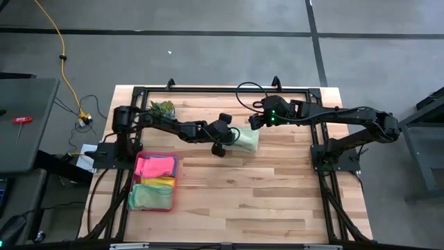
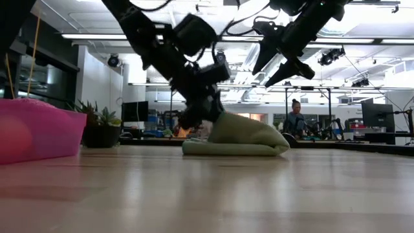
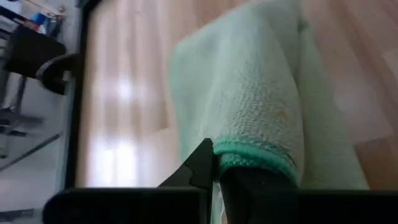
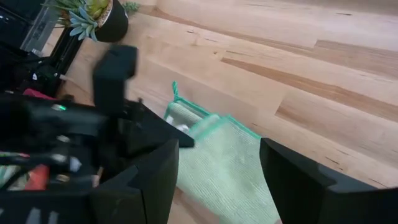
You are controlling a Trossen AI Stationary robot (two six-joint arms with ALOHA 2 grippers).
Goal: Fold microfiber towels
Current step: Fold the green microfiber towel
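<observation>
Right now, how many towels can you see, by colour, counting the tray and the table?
Pale green towel, on the table under the left pincer: 1
Pale green towel, in the tray: 1
Hot pink towel: 1
Yellow towel: 1
Total: 4

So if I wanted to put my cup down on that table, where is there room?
The broad wood nearer the front edge, right of the pink tray, is bare. Up the middle it is crowded: the left gripper is shut on the pale green towel, the right gripper hangs open above it, and a potted plant sits behind.
</observation>
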